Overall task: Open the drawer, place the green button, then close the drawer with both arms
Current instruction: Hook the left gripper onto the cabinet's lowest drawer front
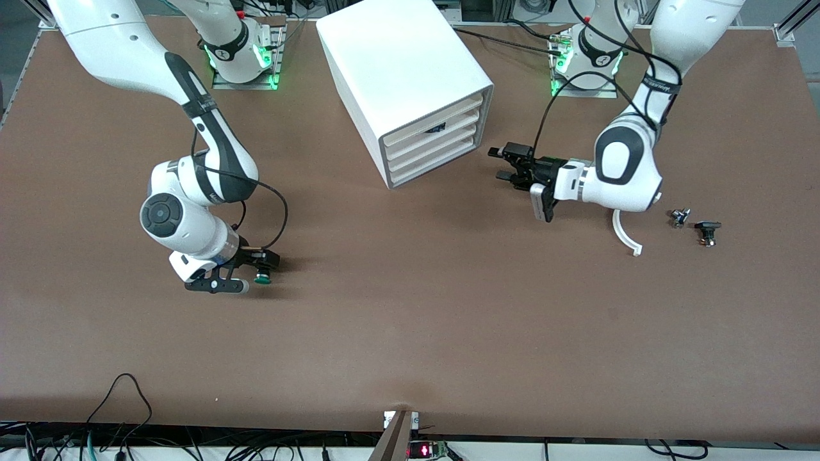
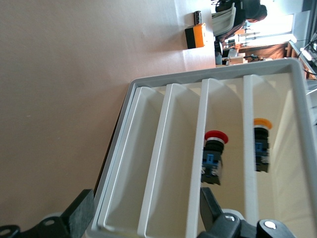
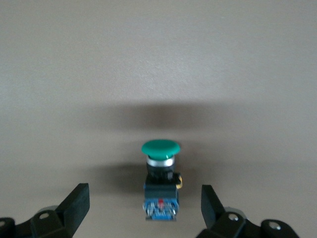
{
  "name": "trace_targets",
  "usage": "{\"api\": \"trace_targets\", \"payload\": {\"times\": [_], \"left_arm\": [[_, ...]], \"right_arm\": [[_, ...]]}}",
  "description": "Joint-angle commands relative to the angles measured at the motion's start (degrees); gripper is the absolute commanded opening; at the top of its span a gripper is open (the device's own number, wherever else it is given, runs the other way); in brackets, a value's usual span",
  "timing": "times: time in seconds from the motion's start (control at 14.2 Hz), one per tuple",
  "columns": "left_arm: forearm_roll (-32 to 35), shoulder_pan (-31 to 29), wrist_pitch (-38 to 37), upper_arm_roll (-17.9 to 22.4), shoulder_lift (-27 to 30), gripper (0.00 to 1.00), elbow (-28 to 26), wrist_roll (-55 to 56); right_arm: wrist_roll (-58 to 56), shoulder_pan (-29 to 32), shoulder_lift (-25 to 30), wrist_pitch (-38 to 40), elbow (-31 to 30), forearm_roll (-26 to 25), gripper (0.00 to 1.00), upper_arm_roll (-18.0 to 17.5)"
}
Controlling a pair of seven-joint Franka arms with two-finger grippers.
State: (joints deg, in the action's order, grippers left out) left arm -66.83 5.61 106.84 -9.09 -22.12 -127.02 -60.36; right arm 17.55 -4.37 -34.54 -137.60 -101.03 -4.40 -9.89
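The green-capped button (image 1: 261, 278) lies on the table toward the right arm's end. My right gripper (image 1: 255, 271) is low over it and open. In the right wrist view the button (image 3: 160, 171) lies between the open fingers (image 3: 74, 203), untouched. The white cabinet (image 1: 403, 70) stands at the table's middle, and its lowest drawer (image 1: 428, 169) looks shut. My left gripper (image 1: 500, 164) is open and empty, just in front of the drawer fronts. In the left wrist view the drawer (image 2: 148, 163) fronts fill the space ahead of the left gripper (image 2: 146, 218).
A red-capped button (image 2: 214, 153) and a yellow-capped one (image 2: 261, 148) lie in the upper drawers. An orange cube (image 2: 195, 35) sits on the table past the cabinet. A white curved part (image 1: 624, 234) and two small dark parts (image 1: 680, 218) (image 1: 707, 232) lie toward the left arm's end.
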Motion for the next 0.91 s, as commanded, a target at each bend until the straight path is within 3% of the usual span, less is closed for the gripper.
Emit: {"api": "trace_targets", "payload": {"times": [0.0,0.21,0.42,0.7,0.84], "left_arm": [[-4.97,1.34,3.62,-3.12,-3.36,0.81,-1.83,-5.98],[-6.55,2.47,4.43,-3.66,-4.77,0.73,-2.62,-7.57],[-10.67,4.49,4.52,-3.66,-5.04,0.72,-4.37,-8.19],[-14.20,6.17,4.60,-3.92,-8.20,0.63,-4.90,-15.47],[-14.64,6.43,4.52,-4.45,-8.82,0.41,-4.90,-17.24]], "right_arm": [[0.38,-0.73,-2.99,-1.97,1.81,-1.40,1.00,0.13],[-0.06,-0.38,-3.96,-1.88,1.72,-1.49,1.00,0.31],[0.29,-0.11,-3.96,-1.62,1.28,-1.49,1.00,0.40],[0.38,0.50,-4.05,-1.53,0.93,-1.40,0.97,0.40],[0.12,0.59,-4.05,-1.61,1.01,-1.40,0.84,0.40]]}}
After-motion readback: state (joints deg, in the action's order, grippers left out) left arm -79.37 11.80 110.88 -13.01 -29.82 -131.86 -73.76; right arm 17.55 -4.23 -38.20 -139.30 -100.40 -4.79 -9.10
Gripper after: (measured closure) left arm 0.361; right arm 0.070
